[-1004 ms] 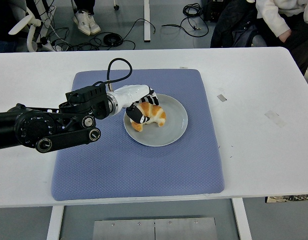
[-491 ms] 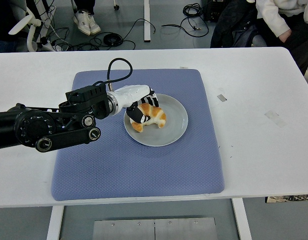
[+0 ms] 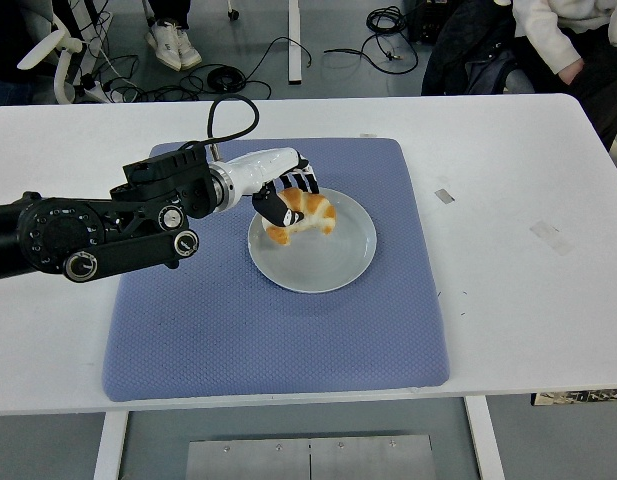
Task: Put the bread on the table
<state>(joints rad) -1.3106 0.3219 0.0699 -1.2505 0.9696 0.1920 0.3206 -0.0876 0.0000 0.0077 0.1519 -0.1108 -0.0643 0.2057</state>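
Over the left part of the plate [image 3: 333, 270], the left hand [image 3: 284, 196] had its fingers [image 3: 272, 209] curled around the bread [image 3: 304, 212], gripping it from the left side. The bread, a golden croissant-shaped piece, sat in that grasp above the plate's upper left portion; whether it touched the plate could not be told. The left arm [image 3: 98, 230] reached in from the left of the plate, lying across the mat [image 3: 278, 340] and the table [image 3: 518, 300]. The right hand was out of sight.

There was one bread, one plate, one mat and one table. Two small pieces of tape [image 3: 444, 195] lay on the bare table to the right of the plate, well apart from it. A person [image 3: 563, 40] sat beyond the table, far up and to the right of the plate.

The plate sat near the middle of the mat, slightly toward its far side. Open mat lay below the plate and to its right. Past the mat's right edge the bare table stretched wide to the right of the plate, and a narrower strip ran along the table's near edge.
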